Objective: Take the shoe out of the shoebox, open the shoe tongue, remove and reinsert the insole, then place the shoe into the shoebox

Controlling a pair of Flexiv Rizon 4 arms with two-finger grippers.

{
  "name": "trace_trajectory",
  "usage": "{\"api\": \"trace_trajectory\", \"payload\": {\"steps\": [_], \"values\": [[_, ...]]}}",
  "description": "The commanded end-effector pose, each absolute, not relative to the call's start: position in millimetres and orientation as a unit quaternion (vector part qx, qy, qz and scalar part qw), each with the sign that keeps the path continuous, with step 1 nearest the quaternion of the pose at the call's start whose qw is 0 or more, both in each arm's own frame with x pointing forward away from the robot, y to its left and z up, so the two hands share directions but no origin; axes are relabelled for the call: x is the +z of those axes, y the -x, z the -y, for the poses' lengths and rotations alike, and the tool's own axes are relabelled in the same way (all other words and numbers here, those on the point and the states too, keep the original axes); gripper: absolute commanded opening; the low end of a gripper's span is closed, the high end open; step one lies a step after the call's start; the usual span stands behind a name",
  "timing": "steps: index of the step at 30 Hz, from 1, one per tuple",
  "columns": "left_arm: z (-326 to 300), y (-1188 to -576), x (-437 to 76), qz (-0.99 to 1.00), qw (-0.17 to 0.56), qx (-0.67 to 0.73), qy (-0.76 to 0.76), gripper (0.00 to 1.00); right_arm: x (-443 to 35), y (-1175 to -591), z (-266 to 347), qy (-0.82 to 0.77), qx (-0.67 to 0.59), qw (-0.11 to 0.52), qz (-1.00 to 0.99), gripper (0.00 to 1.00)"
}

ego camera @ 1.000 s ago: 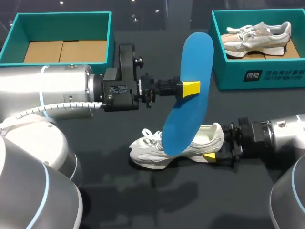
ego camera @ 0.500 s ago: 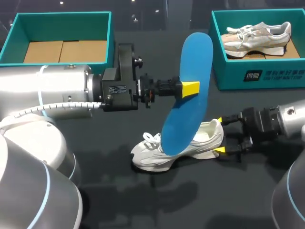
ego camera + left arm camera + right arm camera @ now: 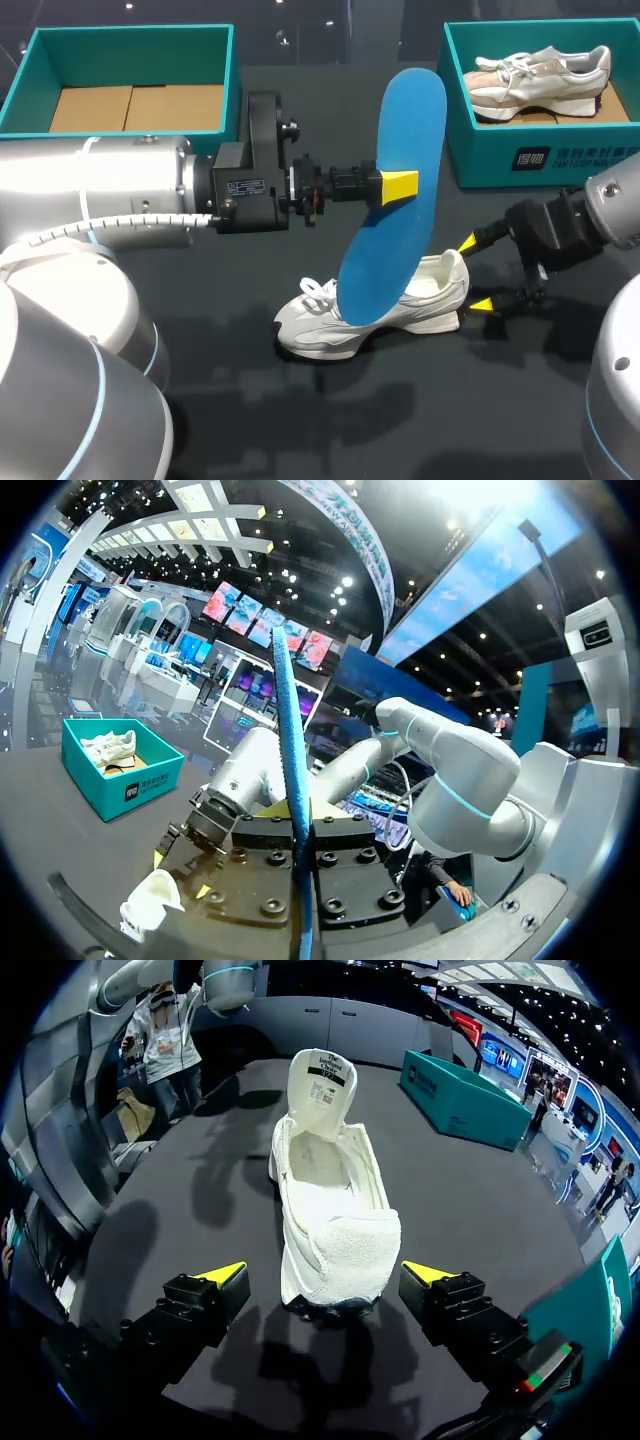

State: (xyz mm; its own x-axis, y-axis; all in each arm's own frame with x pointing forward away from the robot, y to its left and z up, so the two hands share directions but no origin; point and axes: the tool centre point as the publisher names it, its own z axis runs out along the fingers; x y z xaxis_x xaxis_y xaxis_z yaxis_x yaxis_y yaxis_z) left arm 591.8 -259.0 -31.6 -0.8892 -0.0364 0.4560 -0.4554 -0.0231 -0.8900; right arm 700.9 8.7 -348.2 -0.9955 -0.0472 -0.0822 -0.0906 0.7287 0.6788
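the left gripper point(image 3: 400, 186) holds the blue insole point(image 3: 385, 270) upright above the table point(image 3: 250, 400), one yellow tip pressed on its near face. the other finger is hidden behind it, so the clamp appears to come from both sides. the white sneaker point(image 3: 360, 318) sits on the table under the insole's lower end, toe toward the left arm, its tongue point(image 3: 322, 1080) lifted upright. the right gripper point(image 3: 474, 274) is released, its fingers spread either side of the heel without touching it. a teal shoebox point(image 3: 455, 110) at the far right holds a second sneaker point(image 3: 540, 68). the other shoebox point(image 3: 130, 38) stands at the far left.
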Motion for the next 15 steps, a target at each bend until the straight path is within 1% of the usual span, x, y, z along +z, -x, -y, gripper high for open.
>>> {"api": "trace_trajectory", "payload": {"steps": [1, 5, 15], "values": [[256.2, -589.8, -33.6, 0.680, 0.151, 0.694, -0.180, 0.00, -320.6, -687.3, -2.8, 0.048, 0.231, 0.030, -0.971, 1.00], [256.2, -589.8, -33.6, 0.680, 0.151, 0.694, -0.180, 0.00, -307.6, -676.4, -8.1, 0.076, 0.172, 0.046, -0.981, 1.00], [256.2, -589.8, -33.6, 0.680, 0.151, 0.694, -0.180, 0.00, -307.6, -676.4, -8.1, 0.076, 0.172, 0.046, -0.981, 1.00]]}}
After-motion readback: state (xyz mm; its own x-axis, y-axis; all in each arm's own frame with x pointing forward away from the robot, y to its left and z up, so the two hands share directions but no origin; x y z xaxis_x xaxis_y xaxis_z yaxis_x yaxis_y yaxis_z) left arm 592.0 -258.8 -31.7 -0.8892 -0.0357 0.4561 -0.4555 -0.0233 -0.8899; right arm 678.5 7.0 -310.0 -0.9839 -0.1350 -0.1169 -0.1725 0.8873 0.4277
